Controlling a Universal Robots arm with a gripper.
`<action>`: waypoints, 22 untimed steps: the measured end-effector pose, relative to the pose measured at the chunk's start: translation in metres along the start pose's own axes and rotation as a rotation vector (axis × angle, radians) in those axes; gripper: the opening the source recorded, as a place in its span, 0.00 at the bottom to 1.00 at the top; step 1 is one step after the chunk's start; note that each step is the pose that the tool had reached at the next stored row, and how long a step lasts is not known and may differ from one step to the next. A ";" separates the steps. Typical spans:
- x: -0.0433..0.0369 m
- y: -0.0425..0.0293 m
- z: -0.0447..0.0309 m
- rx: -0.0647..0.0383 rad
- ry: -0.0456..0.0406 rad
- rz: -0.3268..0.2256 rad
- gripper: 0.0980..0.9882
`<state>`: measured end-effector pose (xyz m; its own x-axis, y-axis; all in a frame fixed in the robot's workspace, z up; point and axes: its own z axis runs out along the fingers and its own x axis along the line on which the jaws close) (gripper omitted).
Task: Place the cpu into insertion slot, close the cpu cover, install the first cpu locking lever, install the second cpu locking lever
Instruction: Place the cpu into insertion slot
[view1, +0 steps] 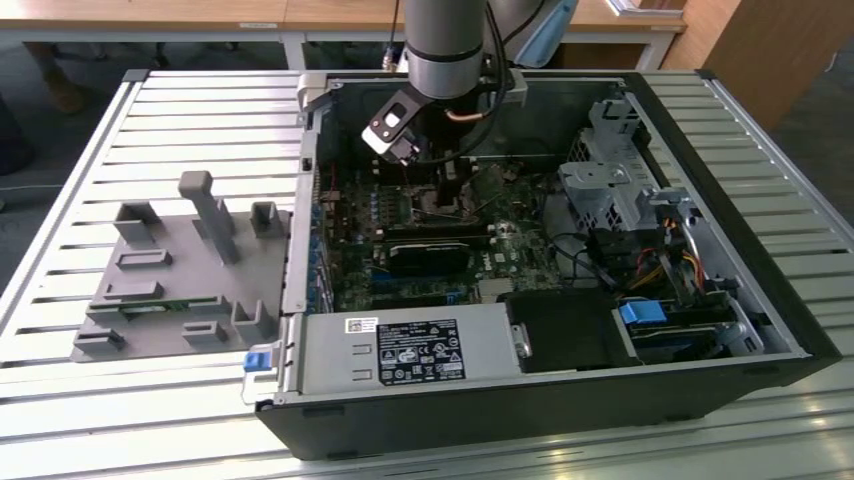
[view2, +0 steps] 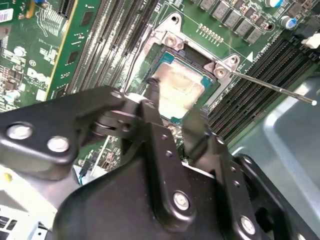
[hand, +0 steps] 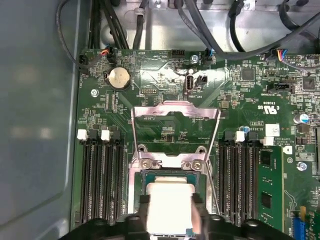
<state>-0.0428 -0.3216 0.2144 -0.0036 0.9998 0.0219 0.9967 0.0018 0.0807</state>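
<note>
The tool (view1: 447, 192) reaches straight down into the open computer case (view1: 534, 400), onto the green motherboard (view1: 527, 250). In the exterior view it stands at about 12 o'clock from the long black block (view1: 430, 250). A grey fixture (view1: 174, 270) lies out at 9 o'clock on the slatted counter (view1: 200, 110).

In both wrist views the cpu (hand: 170, 200) sits directly under the tool, straddled by it, and inside the insertion slot (hand: 170, 175). It lies flat with its metal top up. Being square it has no long axis, and its edges run parallel with the slot's rim. The relation that matters is therefore vertical, tool above chip, with no sideways offset that I can make out. I cannot tell whether the tool is clamping the chip or has let go.

The cpu cover (hand: 175, 110) is swung open and lies back on the board just beyond the slot. In the second wrist view a thin lever rod (view2: 270, 86) juts free from one corner of the slot, unlatched.
</note>
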 end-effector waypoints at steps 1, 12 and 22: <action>-0.0004 0.0002 -0.0007 0.001 -0.0001 0.000 0.42; -0.0007 0.0015 -0.0031 0.008 0.0000 0.000 0.01; -0.0007 0.0017 -0.0055 0.008 0.0000 0.000 0.01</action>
<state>-0.0415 -0.3224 0.2200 -0.0034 0.9998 0.0219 0.9973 0.0018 0.0732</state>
